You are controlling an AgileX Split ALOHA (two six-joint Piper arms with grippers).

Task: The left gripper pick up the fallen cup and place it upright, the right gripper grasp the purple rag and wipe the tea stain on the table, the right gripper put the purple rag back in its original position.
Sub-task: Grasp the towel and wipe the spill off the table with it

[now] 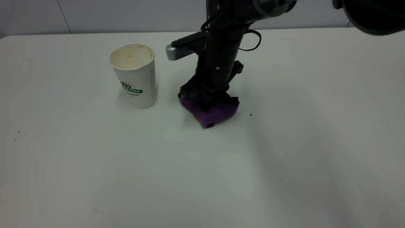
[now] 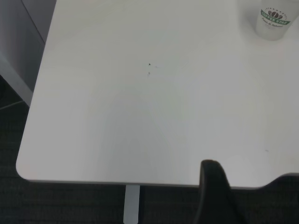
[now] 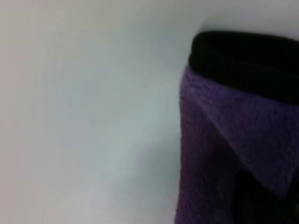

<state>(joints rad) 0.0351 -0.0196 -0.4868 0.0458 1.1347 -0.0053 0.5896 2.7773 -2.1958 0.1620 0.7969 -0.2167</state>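
Note:
The cup stands upright on the table, left of centre; its base also shows in the left wrist view. My right gripper points straight down at the table's middle, shut on the purple rag and pressing it onto the tabletop. The rag fills the right part of the right wrist view. Only a faint tan trace of the tea stain shows at the rag's left edge; the rest is hidden under the rag. My left gripper hangs open and empty off the table's edge, far from the cup.
A tiny black speck lies just right of the rag. A few more specks lie at the table's left. A dark blurred shape fills the top right corner. The table's rounded corner shows in the left wrist view.

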